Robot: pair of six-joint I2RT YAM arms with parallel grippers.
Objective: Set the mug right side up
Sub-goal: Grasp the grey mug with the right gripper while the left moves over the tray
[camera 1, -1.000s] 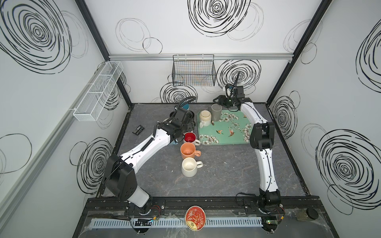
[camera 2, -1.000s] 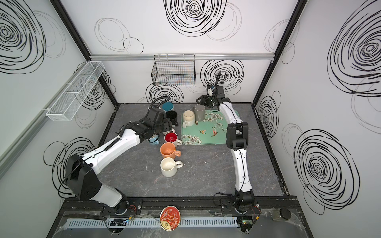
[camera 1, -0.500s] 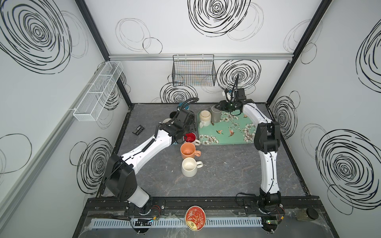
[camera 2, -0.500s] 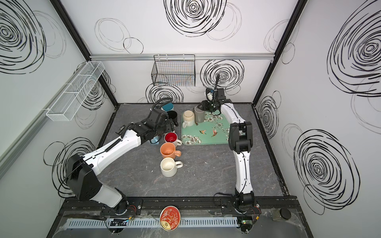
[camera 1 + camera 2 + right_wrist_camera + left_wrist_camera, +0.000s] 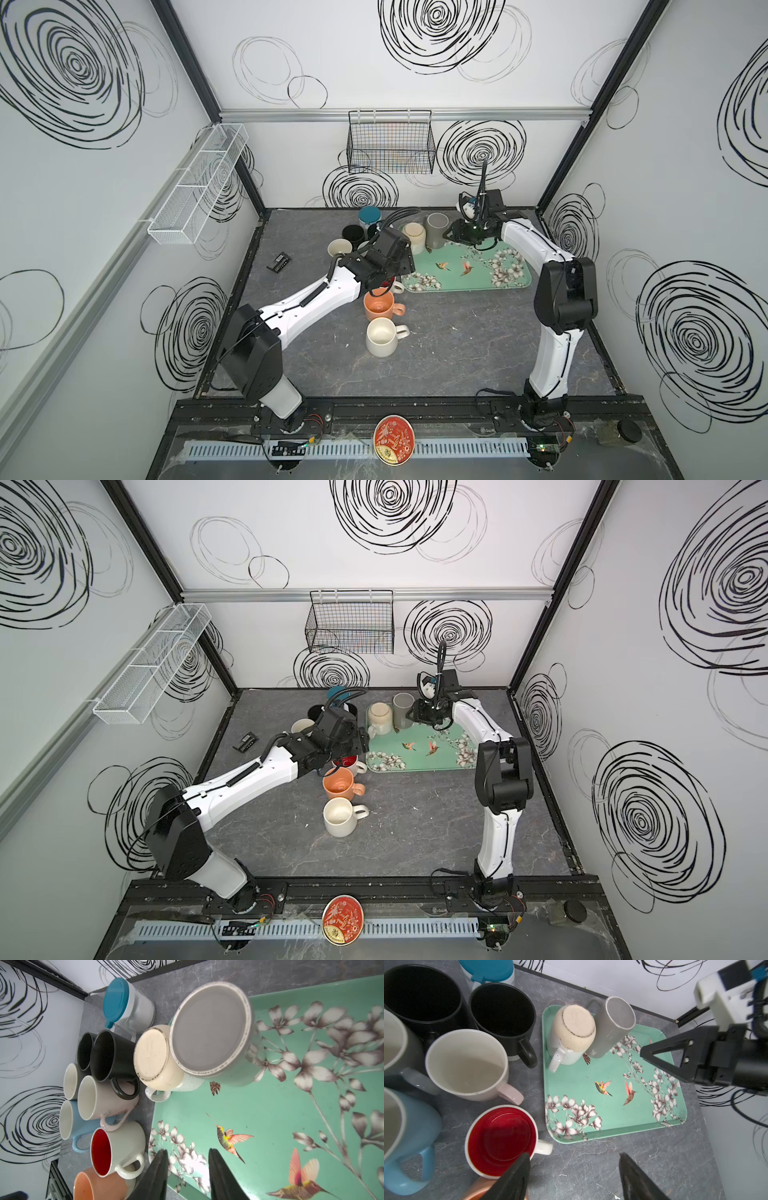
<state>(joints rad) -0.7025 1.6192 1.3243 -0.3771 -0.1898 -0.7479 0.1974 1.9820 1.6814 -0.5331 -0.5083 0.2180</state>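
Brings the right pincer (image 5: 187, 1153) forward from the back edge of the bench (image 5: 457, 353), its place a second ago, and in over the tray (image 5: 478, 278), just right of the grey mug (image 5: 436, 230) in both top views. Narrows it on the way: partly open now, nothing between the jaws, nothing touched. Shifts the left pincer (image 5: 573, 1155) a little rightward as well, to just beside the red-lined mug (image 5: 500, 1136) off the tray's left edge; wide open, empty. Points, most likely, to a grasp on the grey mug about to start, with the turning itself not yet begun.

Finds the task's thing at the upper left corner of the tray: grey mug bottom-up, close against a cream speckled mug (image 5: 413, 237) on its left, also bottom-up; contact unclear. Cannot tell from the task line which of the two is meant.

Counts two inverted mugs on the tray. Counts eight upright on the bench: two black mugs (image 5: 502, 1009), one pink-handled white mug (image 5: 467, 1064), one dark grey mug (image 5: 394, 1043) with a pale inside, one light blue mug (image 5: 415, 1126), the red-lined one, one orange mug (image 5: 379, 305), one off-white mug (image 5: 381, 338) lowest in the frame. Adds one teal-lidded jar (image 5: 370, 216), one small black object (image 5: 279, 262) left of the mugs, one red round tin (image 5: 392, 440) on the front rail, one black wire basket (image 5: 390, 145) and one white wire basket (image 5: 199, 187) on the walls
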